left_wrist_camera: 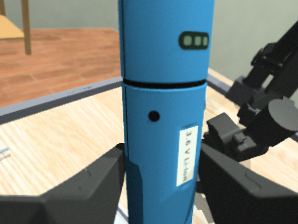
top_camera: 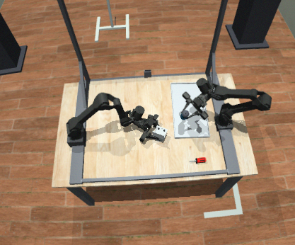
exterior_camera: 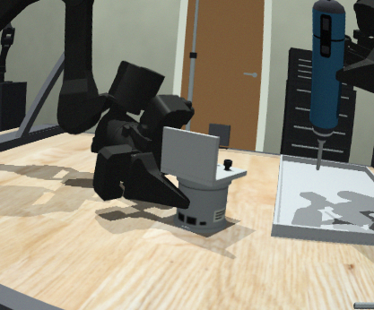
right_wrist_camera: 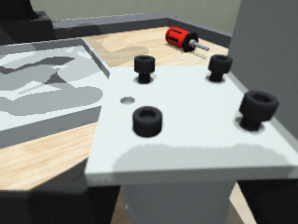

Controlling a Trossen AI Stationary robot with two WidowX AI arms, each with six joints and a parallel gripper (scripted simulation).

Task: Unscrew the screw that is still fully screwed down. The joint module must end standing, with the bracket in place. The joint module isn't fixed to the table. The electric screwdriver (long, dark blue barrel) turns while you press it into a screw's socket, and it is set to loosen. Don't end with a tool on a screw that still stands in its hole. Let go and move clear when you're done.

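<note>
The grey joint module (exterior_camera: 202, 203) stands upright on the table with its pale bracket (exterior_camera: 191, 153) (right_wrist_camera: 190, 125) on top. In the right wrist view, three black screws (right_wrist_camera: 144, 65) (right_wrist_camera: 220, 65) (right_wrist_camera: 258, 107) stand raised on their shanks. The near-left screw (right_wrist_camera: 148, 120) sits with its head flat on the plate. My right gripper (top_camera: 150, 134) (exterior_camera: 160, 188) is shut on the module's body. My left gripper (top_camera: 193, 107) (left_wrist_camera: 160, 150) is shut on the blue electric screwdriver (top_camera: 184, 114) (exterior_camera: 326, 67) (left_wrist_camera: 165, 100). It holds it upright, tip down, above the white tray (top_camera: 191, 88) (exterior_camera: 321, 233).
A red-handled screwdriver (top_camera: 200, 160) (right_wrist_camera: 181, 36) lies on the table near the front right. The tray (right_wrist_camera: 50, 50) lies right of the module. A grey frame (top_camera: 151, 177) edges the table top, with posts at the back.
</note>
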